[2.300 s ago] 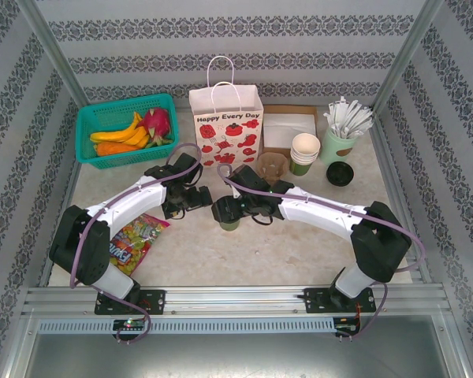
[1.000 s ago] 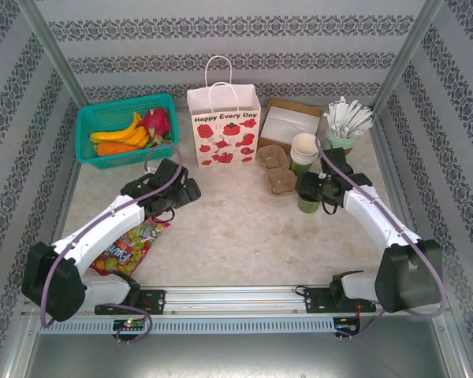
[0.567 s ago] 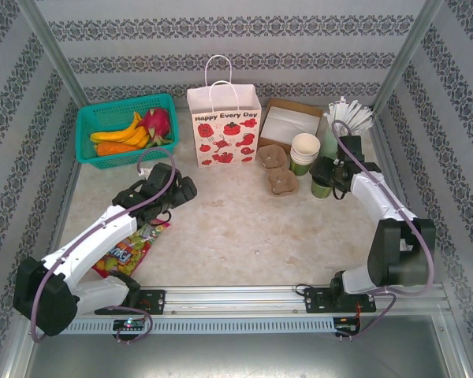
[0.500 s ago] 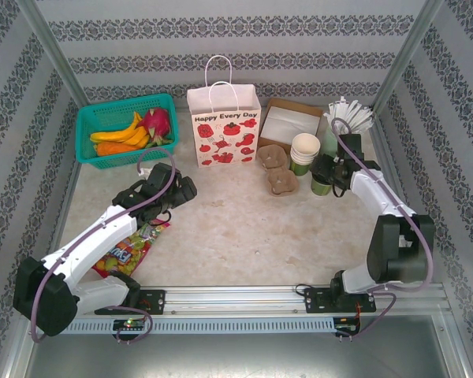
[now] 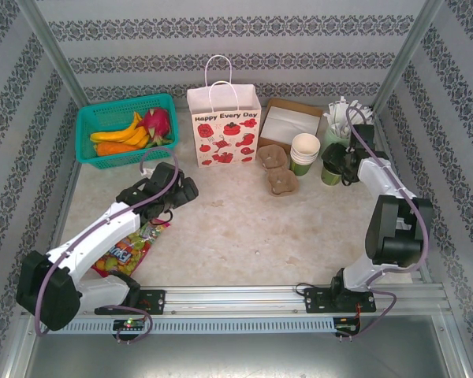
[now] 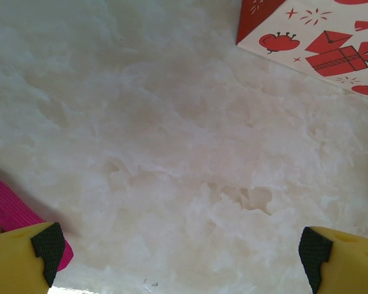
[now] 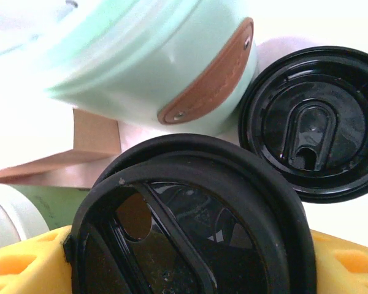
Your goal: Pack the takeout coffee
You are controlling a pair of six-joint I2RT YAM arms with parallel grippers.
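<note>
- Top external, far left: a teal basket [image 5: 83, 130] of yellow, orange and pink fruit sits at the back of the table [image 5: 244, 228].
- A bright candy packet [image 5: 130, 240] lies nearer the front, partly under the left arm.
- The left gripper [image 5: 181, 189] hangs over bare tabletop, its jaws released. The left wrist view shows its yellow fingertips [image 6: 24, 260] spread wide with nothing between them.
- A white paper bag [image 5: 225, 130] with red prints stands upright at the back centre.
- To its right are a brown pulp cup carrier, a cardboard box [image 5: 290, 122] of white napkins, and a stack of cream cups [image 5: 305, 148].
- The takeout coffee [image 5: 329, 177] is at the back right, between the cream cups and the right arm. The right gripper [image 5: 335, 164] is grasping it, and the right wrist view shows its black lid between the yellow fingers. Whether it rests on the table I cannot tell.
- A loose black lid [image 7: 310, 122] lies just beyond it.
- A pale green cup [image 5: 335, 134] bristling with white sticks stands behind.
</note>
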